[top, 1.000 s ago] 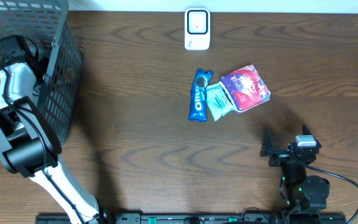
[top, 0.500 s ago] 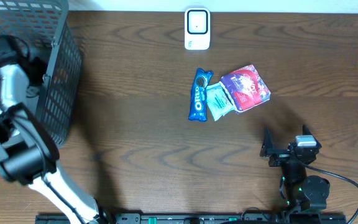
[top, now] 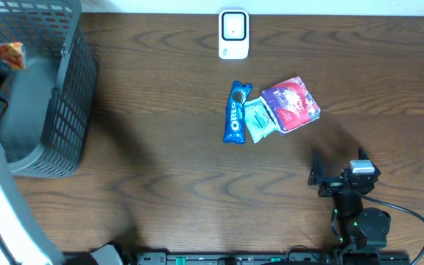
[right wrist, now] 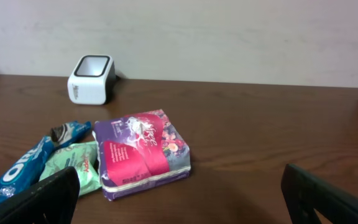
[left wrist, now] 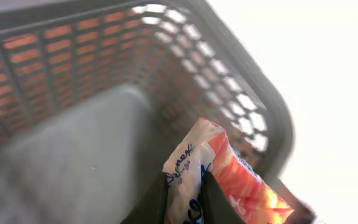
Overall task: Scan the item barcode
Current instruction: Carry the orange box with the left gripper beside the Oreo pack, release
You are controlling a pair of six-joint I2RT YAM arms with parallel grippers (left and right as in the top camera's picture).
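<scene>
Two things bug me about this one. The left gripper (left wrist: pixel 182 202) is clamped shut on an orange and white packet (left wrist: pixel 211 167), and it seems to be pinching just one end of a soft wrapper. The packet hangs over the grey basket (top: pixel 68 88) at the far left of the table (top: pixel 160 162). A crinkly wrapper held by its edge can slide out, and if it does it probably drops straight back into the basket. The basket wall is also close beside it, so a sideways move before it's high enough could snag the mesh.

Second thing is the trip itself. The white scanner (top: pixel 233 34) sits at the far edge, well to the right, so it's a long carry on a thin grip. I can't see a barcode anywhere on the packet, so it might reach the scanner facing the wrong way and just not read.

Near the scanner lie a blue cookie pack (top: pixel 235 112), a green packet (top: pixel 258 119) and a purple pack (top: pixel 291 103), all touching. Come in low and they get shoved.

The right gripper (right wrist: pixel 179 202) sits near right, jaws wide apart, holding nothing.
</scene>
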